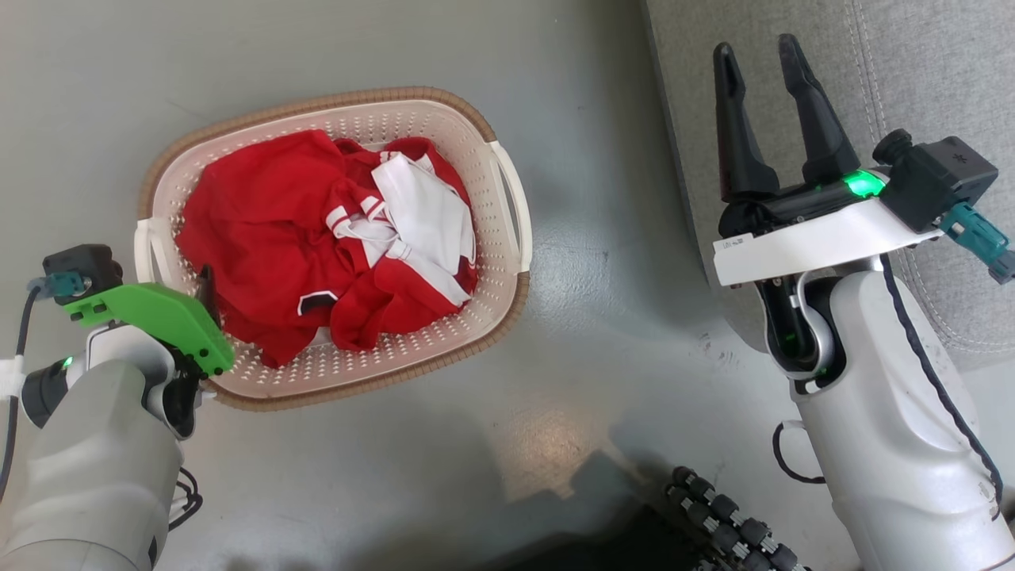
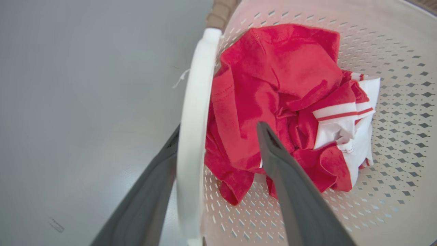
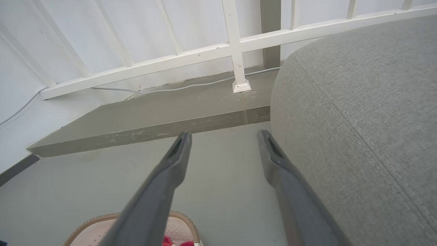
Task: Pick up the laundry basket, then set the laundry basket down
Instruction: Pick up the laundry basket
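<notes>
The left gripper [image 2: 219, 128] is found spread, its fingers set astride the white handle [image 2: 194, 119] on the left side of the laundry basket [image 1: 492, 262]. One finger is placed just outside the handle, the other inside the basket, over the red and white garment [image 1: 270, 214]. Nothing is clamped. The basket is seen resting on the grey floor [image 1: 555, 79]. The right gripper [image 1: 757, 51] is held spread and empty, well to the right of the basket, over the grey sofa [image 1: 912, 71].

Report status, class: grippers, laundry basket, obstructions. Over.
Left gripper open, astride white handle. Right gripper open beside grey sofa. Laundry basket on floor, red clothes inside. No obstruction seen.
</notes>
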### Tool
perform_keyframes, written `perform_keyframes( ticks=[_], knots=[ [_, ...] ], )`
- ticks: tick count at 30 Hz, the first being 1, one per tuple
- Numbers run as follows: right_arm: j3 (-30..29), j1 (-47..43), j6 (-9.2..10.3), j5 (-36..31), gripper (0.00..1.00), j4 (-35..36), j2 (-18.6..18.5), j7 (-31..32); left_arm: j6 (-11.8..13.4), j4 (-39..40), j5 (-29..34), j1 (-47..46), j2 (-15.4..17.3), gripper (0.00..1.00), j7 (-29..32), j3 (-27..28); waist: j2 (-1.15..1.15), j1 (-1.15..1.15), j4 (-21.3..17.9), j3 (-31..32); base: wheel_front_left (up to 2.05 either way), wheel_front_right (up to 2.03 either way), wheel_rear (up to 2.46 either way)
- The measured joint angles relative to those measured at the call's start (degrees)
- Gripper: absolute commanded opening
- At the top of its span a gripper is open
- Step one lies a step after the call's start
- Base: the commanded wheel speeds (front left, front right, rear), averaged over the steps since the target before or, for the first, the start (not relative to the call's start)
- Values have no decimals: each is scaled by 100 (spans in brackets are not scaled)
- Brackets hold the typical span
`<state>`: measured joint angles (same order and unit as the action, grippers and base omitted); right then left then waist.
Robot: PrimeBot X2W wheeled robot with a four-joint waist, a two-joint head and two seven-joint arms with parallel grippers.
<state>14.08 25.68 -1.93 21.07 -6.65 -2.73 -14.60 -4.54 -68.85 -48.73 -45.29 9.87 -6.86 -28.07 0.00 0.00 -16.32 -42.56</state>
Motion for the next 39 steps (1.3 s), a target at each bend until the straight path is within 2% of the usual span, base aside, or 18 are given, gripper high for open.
perform_keyframes(
  ticks=[10,22,28,33,39],
  knots=[
    [-76,-1,-7,8,100,-177,-1,0,-57,-24,187,1,107,100,-525,-187,0,0,51,323,0,0,0],
    [-245,-108,-107,-41,100,-501,-4,0,-234,388,323,212,75,100,-739,-215,0,0,209,1022,0,0,0],
    [-342,-233,-160,-120,100,-641,-4,0,-252,828,374,467,59,100,-755,-213,0,0,339,1454,0,0,0],
    [-494,-403,-174,-263,100,-749,-8,0,-252,1561,478,547,222,100,-755,71,0,0,457,1831,0,0,0],
    [-602,-615,-249,-401,100,-861,-35,0,-252,2320,802,1048,226,100,-755,402,0,0,637,2372,0,0,0]
  ],
)
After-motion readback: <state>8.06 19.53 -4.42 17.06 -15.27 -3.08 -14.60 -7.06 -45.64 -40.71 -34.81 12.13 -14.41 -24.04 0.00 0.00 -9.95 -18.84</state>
